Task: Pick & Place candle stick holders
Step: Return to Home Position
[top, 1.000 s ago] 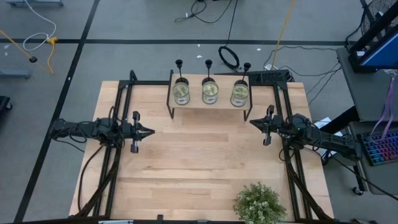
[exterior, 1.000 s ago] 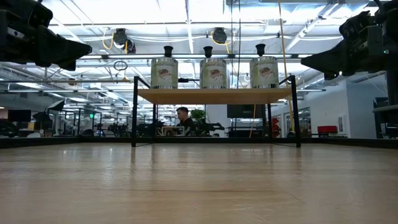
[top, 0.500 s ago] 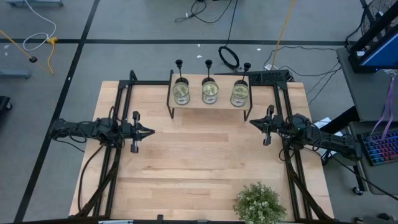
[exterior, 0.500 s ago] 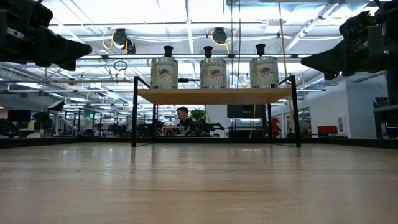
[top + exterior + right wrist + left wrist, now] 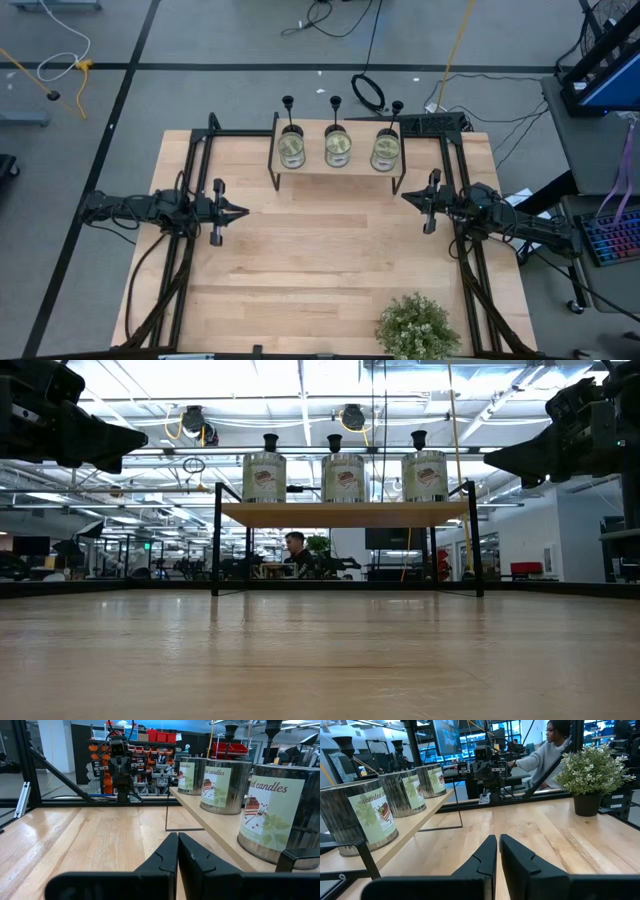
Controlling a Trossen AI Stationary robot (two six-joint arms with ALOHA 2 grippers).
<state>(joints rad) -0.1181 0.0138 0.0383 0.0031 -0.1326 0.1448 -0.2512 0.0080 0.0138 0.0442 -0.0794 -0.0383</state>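
Three black candle stick holders (image 5: 288, 103) (image 5: 336, 103) (image 5: 397, 106) each stand behind a metal candle tin (image 5: 291, 150) (image 5: 338, 149) (image 5: 385, 152). The tins rest in a row on a raised wooden shelf (image 5: 345, 513) at the table's far side. In the low view the holders' cup tops (image 5: 270, 441) (image 5: 334, 441) (image 5: 418, 438) show above the tins. My left gripper (image 5: 243, 212) hovers shut and empty at the table's left. My right gripper (image 5: 405, 197) hovers shut and empty at the table's right. The fingers of each nearly meet in its own wrist view (image 5: 497, 851) (image 5: 177, 849).
A leafy green potted plant (image 5: 417, 328) stands at the table's near right edge. The shelf's black metal legs (image 5: 216, 540) (image 5: 475, 540) stand on the table. Bare wood lies between the two grippers. A person (image 5: 547, 750) sits beyond the table.
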